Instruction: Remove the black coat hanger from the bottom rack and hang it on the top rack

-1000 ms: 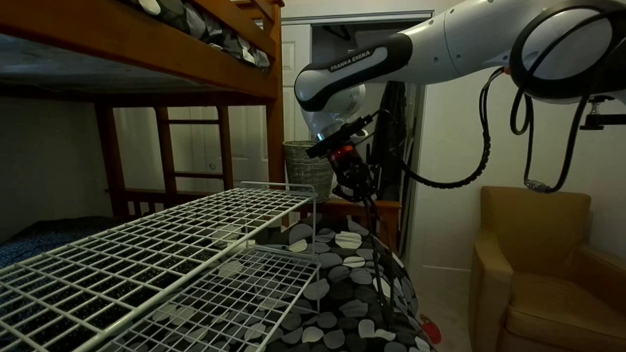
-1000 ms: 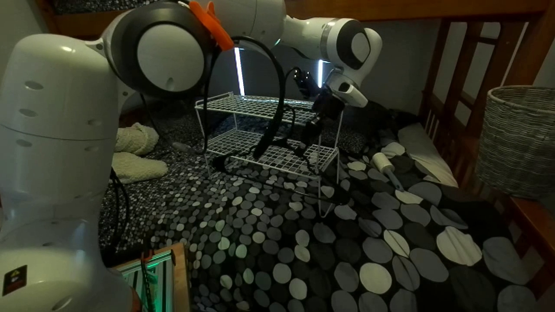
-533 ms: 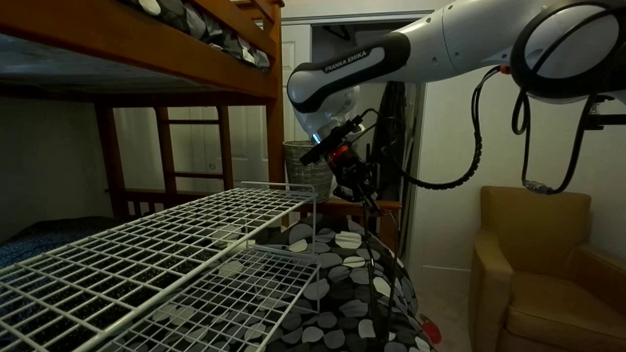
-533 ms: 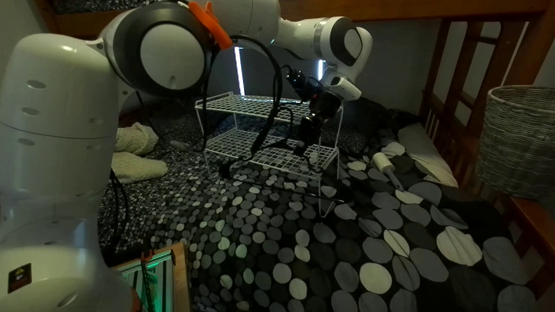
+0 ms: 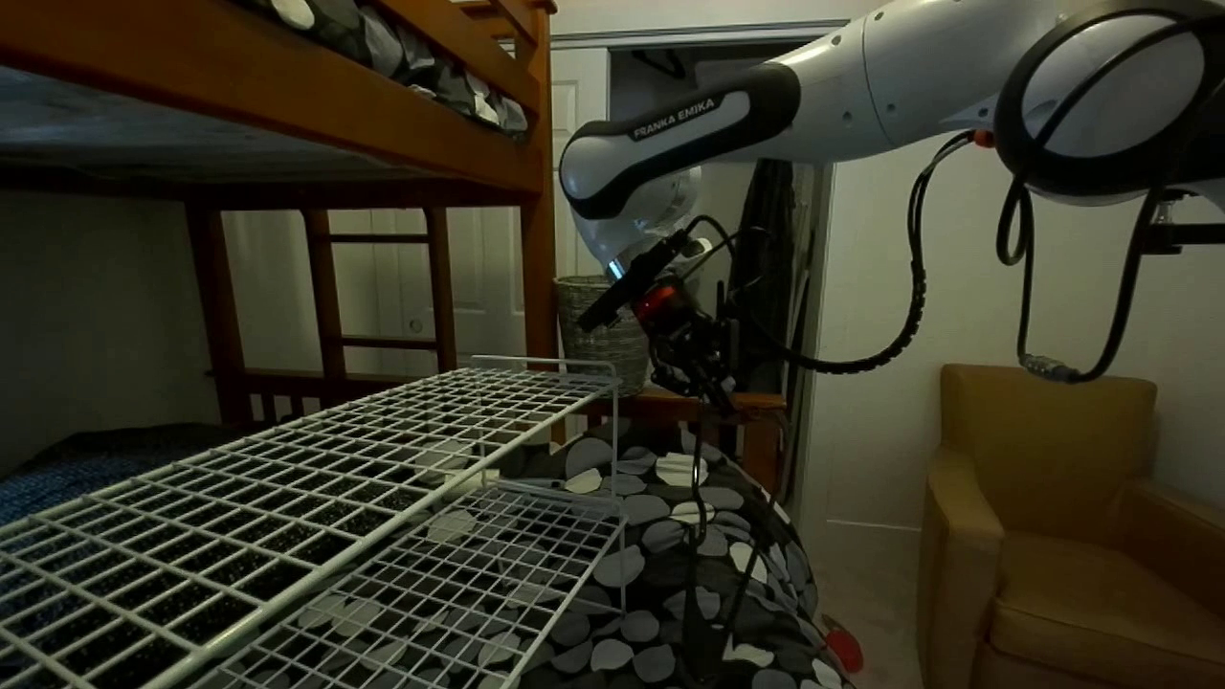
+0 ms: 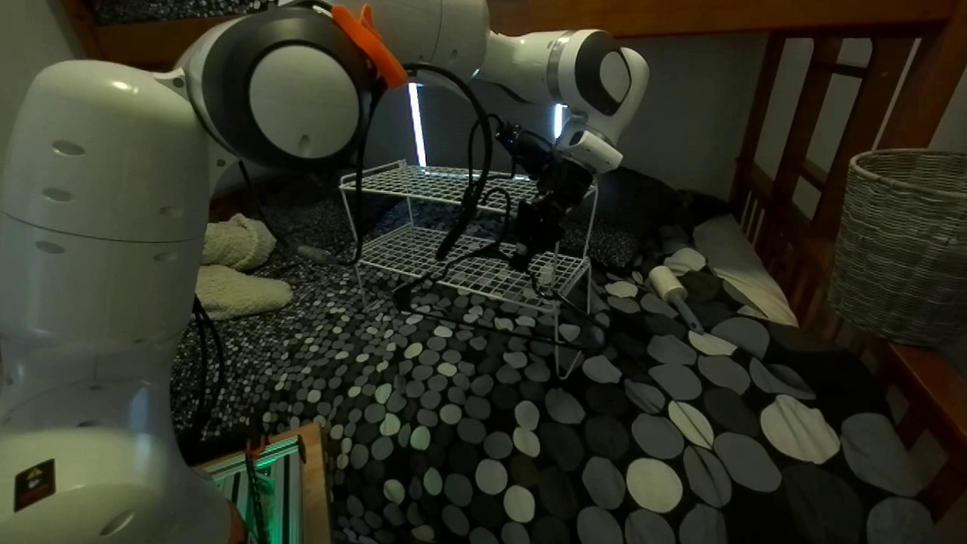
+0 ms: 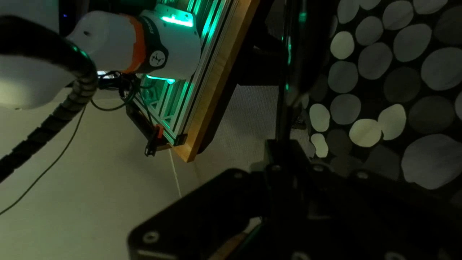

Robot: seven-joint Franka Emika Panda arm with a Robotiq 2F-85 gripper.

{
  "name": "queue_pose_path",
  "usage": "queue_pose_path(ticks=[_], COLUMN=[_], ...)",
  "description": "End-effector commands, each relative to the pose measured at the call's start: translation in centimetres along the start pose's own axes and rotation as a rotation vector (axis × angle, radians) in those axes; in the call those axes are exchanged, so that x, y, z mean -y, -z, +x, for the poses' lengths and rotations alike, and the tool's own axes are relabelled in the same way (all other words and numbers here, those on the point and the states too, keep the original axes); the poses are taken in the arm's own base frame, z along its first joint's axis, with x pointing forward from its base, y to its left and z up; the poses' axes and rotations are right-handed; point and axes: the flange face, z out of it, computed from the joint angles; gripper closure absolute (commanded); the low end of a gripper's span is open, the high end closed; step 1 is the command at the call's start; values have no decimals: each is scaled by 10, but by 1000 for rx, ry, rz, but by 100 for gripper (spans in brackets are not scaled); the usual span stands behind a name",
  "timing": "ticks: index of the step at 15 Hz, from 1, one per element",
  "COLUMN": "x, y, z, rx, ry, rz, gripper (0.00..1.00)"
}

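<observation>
My gripper (image 5: 716, 394) is shut on the black coat hanger (image 5: 705, 646), which hangs below it in the air, in front of the white wire rack. In an exterior view the gripper (image 6: 521, 261) holds the hanger near its hook, and the hanger (image 6: 403, 298) spreads sideways and overlaps the lower shelf's front edge in the picture. In the wrist view the dark fingers (image 7: 285, 148) close on the thin hanger (image 7: 288, 72). The top rack (image 5: 383, 440) also shows in an exterior view (image 6: 446, 187). The bottom rack (image 5: 478, 584) lies below it. The hook sticks out beside the dark fingers.
The rack stands on a polka-dot bedspread (image 6: 529, 453). A wooden bunk frame (image 5: 383, 124) runs overhead. A wicker basket (image 6: 899, 249) stands by the bed end, and a lint roller (image 6: 668, 287) lies on the bed. An armchair (image 5: 1043, 498) stands beside it.
The arm has moved slightly toward the rack in an exterior view, and the gripper has tilted a little. The hanger has moved with it and turned and swung below the fingers.
</observation>
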Motion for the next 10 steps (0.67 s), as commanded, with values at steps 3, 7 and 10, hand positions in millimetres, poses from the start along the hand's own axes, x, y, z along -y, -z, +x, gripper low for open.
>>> queue_pose_path(ticks=[3, 7, 10], x=[5, 6, 6], y=[4, 10, 15], z=[-8, -11, -13], rx=[33, 25, 20], ry=[-211, -287, -335], rz=[-13, 2, 4], gripper=[98, 98, 98])
